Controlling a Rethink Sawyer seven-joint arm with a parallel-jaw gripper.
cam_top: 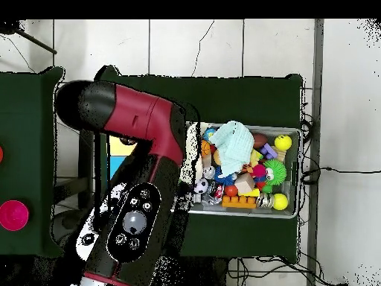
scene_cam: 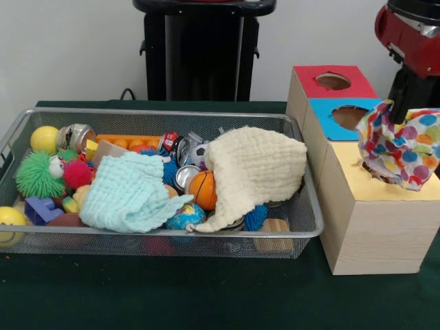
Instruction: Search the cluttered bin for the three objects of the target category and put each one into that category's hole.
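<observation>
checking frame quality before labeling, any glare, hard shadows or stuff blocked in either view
Front view: even, soft light, no strong glare; faint shadow under the wire bin; the polka-dot cloth hangs from the claw, over the yellow-topped box. Overhead view: the red and black arm fills the middle and covers the boxes, leaving only the bin's toys and the mint cloth clear.

The front view looks angled down and close across the green table (scene_cam: pixel 172 295), the wire bin (scene_cam: pixel 302 230) left and the wooden boxes (scene_cam: pixel 375 234) right; the overhead view looks straight down from high up, the arm (cam_top: pixel 138 171) covering the boxes; both share the bin (cam_top: pixel 294 212)
</observation>
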